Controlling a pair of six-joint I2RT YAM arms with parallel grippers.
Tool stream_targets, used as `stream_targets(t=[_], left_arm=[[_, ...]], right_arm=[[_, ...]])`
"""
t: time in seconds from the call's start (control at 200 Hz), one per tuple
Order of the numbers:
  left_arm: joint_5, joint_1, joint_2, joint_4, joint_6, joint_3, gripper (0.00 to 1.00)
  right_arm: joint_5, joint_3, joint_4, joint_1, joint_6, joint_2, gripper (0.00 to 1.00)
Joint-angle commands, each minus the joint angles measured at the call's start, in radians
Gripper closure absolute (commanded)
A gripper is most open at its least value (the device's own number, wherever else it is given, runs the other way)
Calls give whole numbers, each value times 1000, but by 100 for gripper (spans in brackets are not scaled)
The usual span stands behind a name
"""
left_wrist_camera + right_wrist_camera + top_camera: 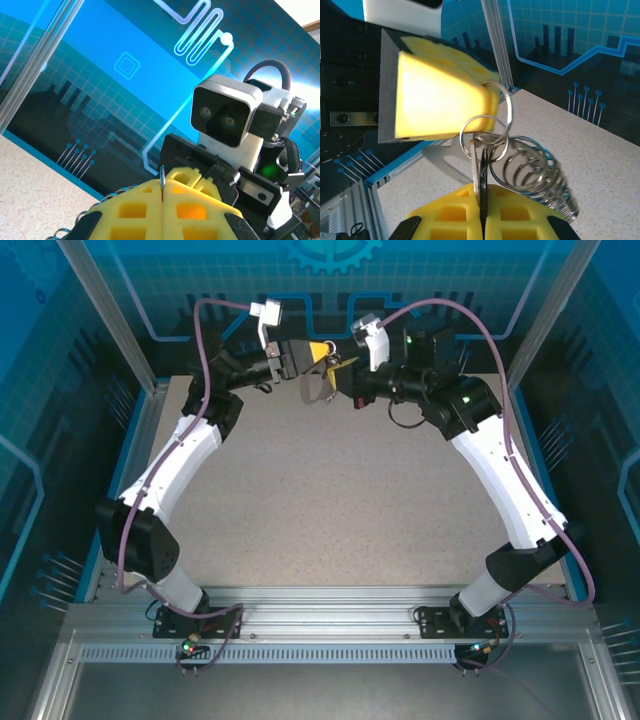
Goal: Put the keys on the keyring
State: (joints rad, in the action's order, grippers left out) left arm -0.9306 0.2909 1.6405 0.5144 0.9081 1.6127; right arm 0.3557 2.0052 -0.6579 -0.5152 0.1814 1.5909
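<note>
From above, my 2 arms meet over the far edge of the worktop [330,500]. My left claw [318,350] and right claw [348,366] point at each other, tips nearly touching, both raised off the surface. The keyring [318,388] hangs between and just below them as a grey loop. The keys [334,362] are a small dark bit at the tips, too small to read there.

Through my left wrist, my left claw [162,205] has its yellow pads pressed together on a thin ring [162,179] of the keyring, seen edge-on in the seam. More silvery rings [111,195] peek out at the lower left. The right wrist camera [224,116] faces me from close by.

Through my right wrist, my right claw [482,220] is pressed together, pinching the keys [479,167] by a flat blade seen edge-on. Above it, the left claw [490,102] pinches the thin ring [507,107], which overlaps the ring at the blade's head. A coil of silvery rings [540,172] trails to the right. The keyring [442,159] shows its flat grey loop behind, above the worktop [600,165].
</note>
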Motion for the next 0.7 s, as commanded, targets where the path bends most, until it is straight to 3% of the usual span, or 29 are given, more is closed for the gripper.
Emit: stream_targets(t=[0.0,0.695], left_arm=[[-10,5,-41,-21,-53,-13,100],[-62,5,-61,-66,-84,-29,100]], right_arm=[[28,51,-30,29,-14,-4,100],[119,282,-217,71,-76,115,100]])
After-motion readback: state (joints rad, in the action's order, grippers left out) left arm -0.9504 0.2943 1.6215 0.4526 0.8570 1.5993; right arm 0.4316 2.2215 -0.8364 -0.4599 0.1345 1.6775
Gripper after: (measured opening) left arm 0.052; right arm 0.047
